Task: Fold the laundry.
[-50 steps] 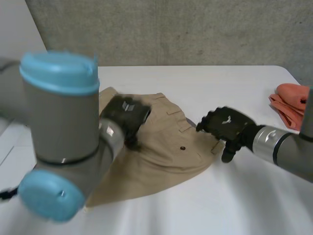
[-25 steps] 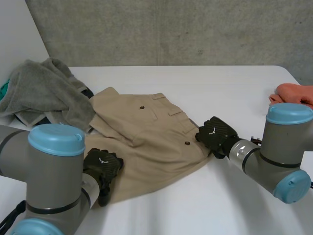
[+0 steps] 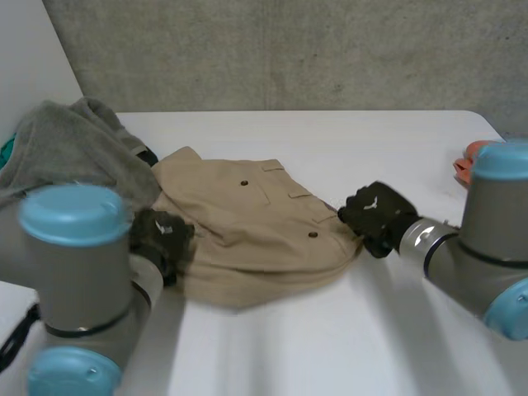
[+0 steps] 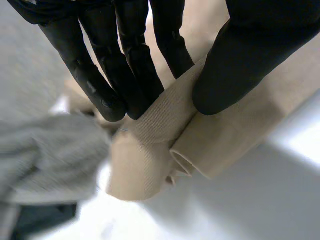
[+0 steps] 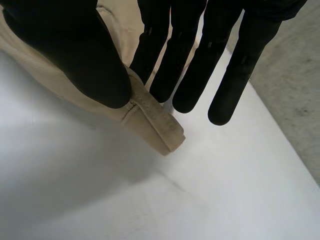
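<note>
Garment (image 3: 256, 235) of tan cloth lies between the two hands on the table (image 3: 346, 346). Left hand (image 4: 125, 55) pinches a rolled fold at its edge between thumb and fingers, with a grey towel (image 4: 45, 155) just beyond the fingertips. Right hand (image 5: 85, 55) pinches the opposite corner against its thumb.

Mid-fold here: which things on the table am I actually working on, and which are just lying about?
In the job:
tan garment, pinched at one end by the left hand and at the other end by the right hand.

Lying about:
grey towel pile next to the garment; orange cloth behind the right arm. Neither hand touches them.
</note>
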`<move>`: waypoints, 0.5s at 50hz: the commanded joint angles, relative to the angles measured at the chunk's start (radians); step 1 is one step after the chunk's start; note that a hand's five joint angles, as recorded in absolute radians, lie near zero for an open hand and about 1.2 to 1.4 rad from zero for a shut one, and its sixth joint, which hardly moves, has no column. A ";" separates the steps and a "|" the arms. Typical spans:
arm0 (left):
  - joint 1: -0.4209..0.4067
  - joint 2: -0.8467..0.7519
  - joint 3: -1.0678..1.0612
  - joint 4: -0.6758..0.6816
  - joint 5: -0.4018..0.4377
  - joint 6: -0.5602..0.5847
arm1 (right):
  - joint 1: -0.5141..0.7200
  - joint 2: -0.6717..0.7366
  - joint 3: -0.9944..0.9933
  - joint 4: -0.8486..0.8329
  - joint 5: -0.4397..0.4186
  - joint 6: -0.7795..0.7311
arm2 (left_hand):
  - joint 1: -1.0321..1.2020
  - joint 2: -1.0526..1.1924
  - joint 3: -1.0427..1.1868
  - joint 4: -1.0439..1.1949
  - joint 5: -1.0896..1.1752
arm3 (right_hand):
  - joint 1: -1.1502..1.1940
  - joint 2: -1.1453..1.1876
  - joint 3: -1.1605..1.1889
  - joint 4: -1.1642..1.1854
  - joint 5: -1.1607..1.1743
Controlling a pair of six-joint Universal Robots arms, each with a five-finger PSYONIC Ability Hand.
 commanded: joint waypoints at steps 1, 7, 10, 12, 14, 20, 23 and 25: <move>0.057 0.290 0.138 -0.096 0.117 -0.026 | -0.030 -0.169 -0.144 0.182 0.000 0.111 | 0.264 0.204 0.220 0.203 0.229 | 0.325 0.229 0.214 0.206 0.245; 0.094 0.461 0.356 -0.149 0.194 -0.076 | -0.062 -0.272 -0.354 0.238 0.010 0.308 | 0.264 0.204 0.220 0.203 0.229 | 0.325 0.229 0.214 0.206 0.245; 0.097 0.494 0.483 -0.172 0.202 -0.113 | -0.079 -0.313 -0.466 0.248 0.029 0.412 | 0.264 0.204 0.220 0.203 0.229 | 0.325 0.229 0.214 0.206 0.245; 0.100 0.498 0.550 -0.182 0.202 -0.130 | -0.089 -0.323 -0.524 0.249 0.036 0.456 | 0.264 0.204 0.220 0.203 0.229 | 0.325 0.229 0.214 0.206 0.245; 0.110 0.491 0.647 -0.199 0.205 -0.150 | -0.104 -0.327 -0.604 0.248 0.050 0.508 | 0.264 0.204 0.220 0.203 0.229 | 0.325 0.229 0.214 0.206 0.245; 0.131 0.409 0.830 -0.251 0.209 -0.191 | -0.127 -0.280 -0.768 0.248 0.076 0.563 | 0.264 0.204 0.220 0.203 0.229 | 0.325 0.229 0.214 0.206 0.245; 0.139 0.338 0.897 -0.266 0.220 -0.216 | -0.104 -0.223 -0.828 0.246 0.104 0.562 | 0.264 0.204 0.220 0.203 0.229 | 0.325 0.229 0.214 0.206 0.245; 0.151 0.268 0.934 -0.266 0.228 -0.230 | -0.081 -0.165 -0.863 0.248 0.139 0.556 | 0.264 0.204 0.220 0.203 0.229 | 0.325 0.229 0.214 0.206 0.245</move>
